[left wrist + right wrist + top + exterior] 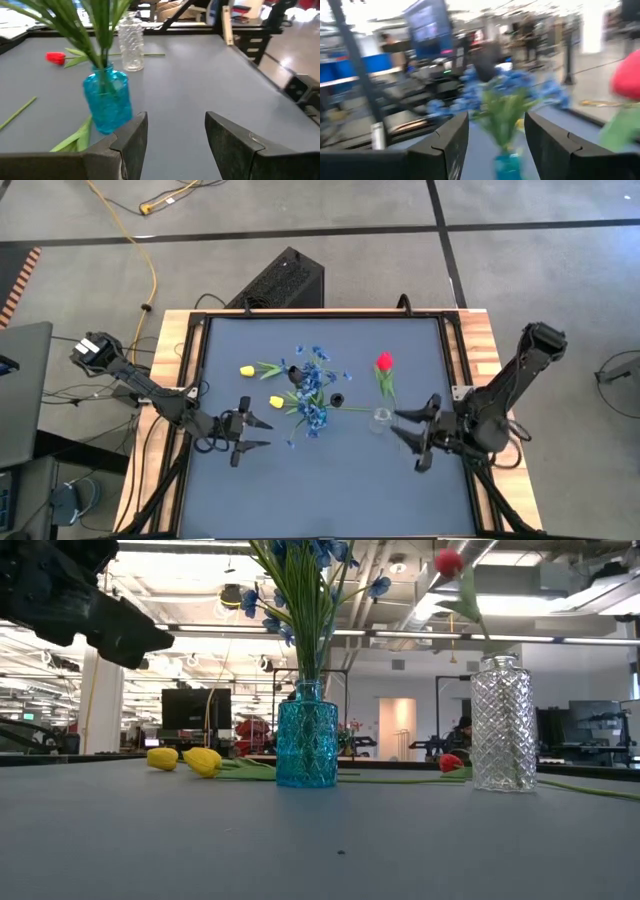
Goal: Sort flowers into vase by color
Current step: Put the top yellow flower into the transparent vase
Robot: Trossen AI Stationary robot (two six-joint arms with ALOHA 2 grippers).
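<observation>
From above, the blue vase (pixel 312 402) stands near the middle of the dark tabletop (pixel 330 480) with sprays of tiny blue blossoms (pixel 313 385) fanning out of it. Two yellow tulips (pixel 247 369) lie flat just left of the blue vase, heads pointing away from it and green stems running toward it. A clear vase (pixel 381 420) stands to the right of the blue vase and holds one red tulip (pixel 384 362). The left pincer (pixel 255 433) hangs left of the blue vase with its fingers spread and empty; the right pincer (pixel 408 438) hangs just right of the clear vase, likewise spread and empty. At table height, the blue vase (pixel 307 747) carries its stems upright, the yellow tulips (pixel 201 760) rest to its left, the clear vase (pixel 503 724) holds its red tulip (pixel 449 562) high, and a second red tulip (pixel 451 762) lies flat between the two vases. The left wrist camera shows this lying red tulip (pixel 55 57) beyond the blue vase (pixel 108 100), its stem stretching toward the clear vase (pixel 132 42). The right wrist camera shows blurred blue blossoms (pixel 506 95) between its parted fingers (pixel 448 142).
</observation>
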